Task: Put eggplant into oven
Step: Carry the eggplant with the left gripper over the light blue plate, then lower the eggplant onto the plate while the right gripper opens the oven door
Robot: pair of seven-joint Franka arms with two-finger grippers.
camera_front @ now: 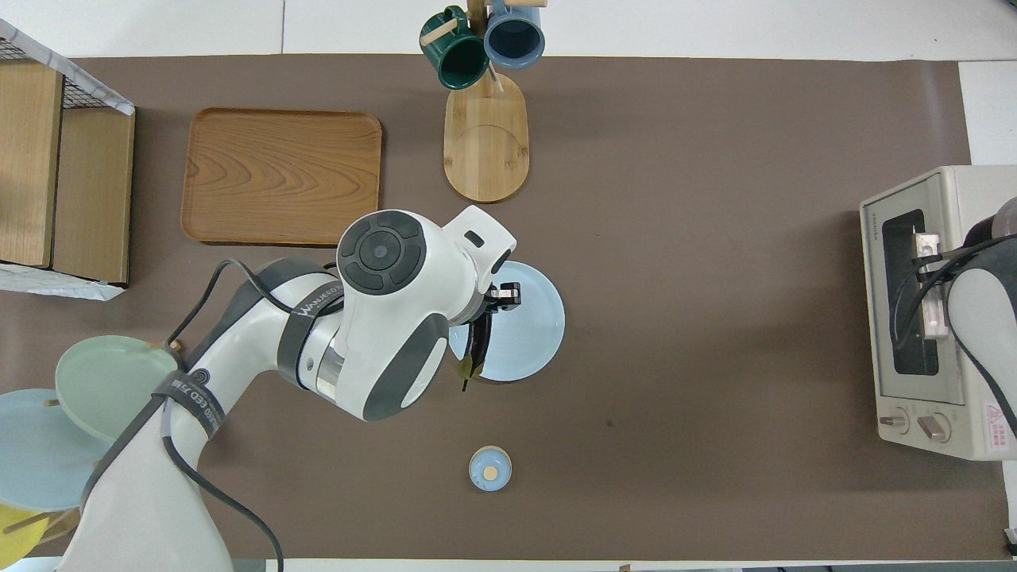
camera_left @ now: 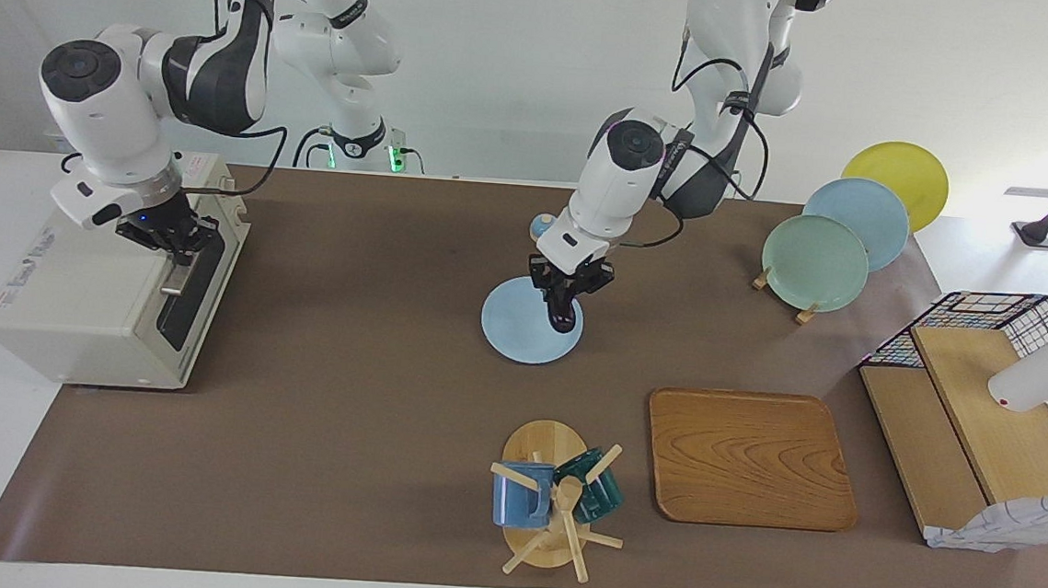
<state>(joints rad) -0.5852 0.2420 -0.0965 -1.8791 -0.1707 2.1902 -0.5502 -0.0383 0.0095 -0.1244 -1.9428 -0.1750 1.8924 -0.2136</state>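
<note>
The eggplant (camera_left: pixel 563 313) hangs in the air over the blue plate (camera_left: pixel 512 335) at the middle of the surface (camera_left: pixel 341 410), clamped near its upper end by the left end effector (camera_left: pixel 569 288), whose fingers are closed on it. In the overhead view the eggplant (camera_front: pixel 479 342) shows past the wrist, its greenish stem end over the plate's (camera_front: pixel 532 334) rim nearer the robots. The oven (camera_left: pixel 99 301) stands at the right arm's end of the surface, its door closed. The right end effector (camera_left: pixel 168 237) is at the door's bar handle (camera_front: pixel 929 286), fingers closed on it. A small bell (camera_front: pixel 490 469) sits nearer the robots than the plate; a wooden tray (camera_left: pixel 748 457) and a mug tree (camera_left: pixel 556 499) lie farther out.
</note>
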